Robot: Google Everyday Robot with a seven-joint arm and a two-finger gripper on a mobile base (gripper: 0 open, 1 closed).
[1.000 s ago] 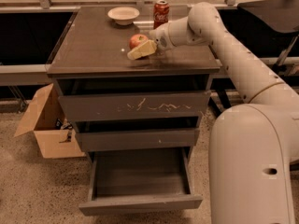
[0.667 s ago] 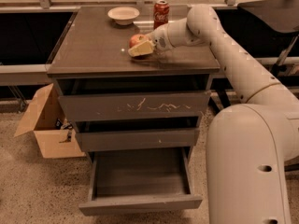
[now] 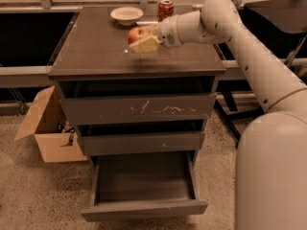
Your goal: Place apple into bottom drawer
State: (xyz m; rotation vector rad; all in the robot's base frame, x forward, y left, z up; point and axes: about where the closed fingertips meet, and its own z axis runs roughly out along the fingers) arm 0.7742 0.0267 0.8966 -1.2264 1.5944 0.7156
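Note:
The apple, red with yellowish patches, is held between the pale fingers of my gripper, a little above the dark cabinet top. The gripper is shut on it, and the arm reaches in from the right. The bottom drawer is pulled open below, and its wide grey interior shows nothing in it. It lies well below and in front of the apple.
A white bowl and a red soda can stand at the back of the cabinet top. The scratched top drawer and the middle drawer are closed. An open cardboard box sits on the floor at the left.
The gripper has lifted the apple off the cabinet top and moved it slightly left and toward the front.

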